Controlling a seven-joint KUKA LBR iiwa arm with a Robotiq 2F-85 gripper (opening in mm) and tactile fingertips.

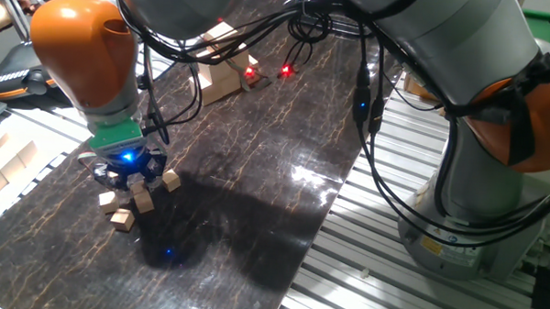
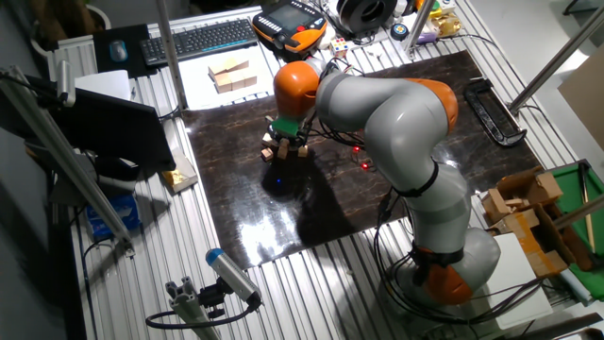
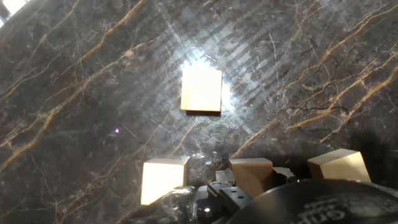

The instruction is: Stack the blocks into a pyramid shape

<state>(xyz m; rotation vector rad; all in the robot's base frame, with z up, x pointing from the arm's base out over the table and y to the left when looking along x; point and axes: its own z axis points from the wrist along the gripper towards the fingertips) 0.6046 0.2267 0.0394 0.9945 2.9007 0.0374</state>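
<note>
1. My gripper (image 1: 128,172) hangs low over the dark marbled table (image 1: 256,163), near its left edge in one fixed view, with the blue light on my wrist lit.
2. One block is held between my fingers; the others are loose on the table right under and beside my fingers. In that view I count about five: one to the right of my fingers (image 1: 171,180), one to the left (image 1: 107,200), two just below the fingers (image 1: 144,201) and one nearest the camera (image 1: 121,219).
3. The held block sits on top of another; no pyramid stands.
4. The hand view shows four tan cubes on the marble. One lies alone ahead of my hand (image 3: 201,90), washed out by glare. Three sit in a rough row close to my hand: left (image 3: 164,179), middle (image 3: 251,174), right (image 3: 339,167).
5. The middle cube of that row sits right at my finger hardware; I cannot tell whether it is touched.
6. Jaw state: closed on a block. My fingertips are hidden by my own body in the fixed views, but at the bottom of the hand view a pad shows faintly on either side of the middle cube.
7. From the other fixed view the blocks (image 2: 279,149) are a small cluster under my hand (image 2: 286,142), too small to count.
8. A separate group of light wooden pieces (image 2: 232,74) rests on white paper off the table's far side, by a keyboard (image 2: 212,38).
</note>
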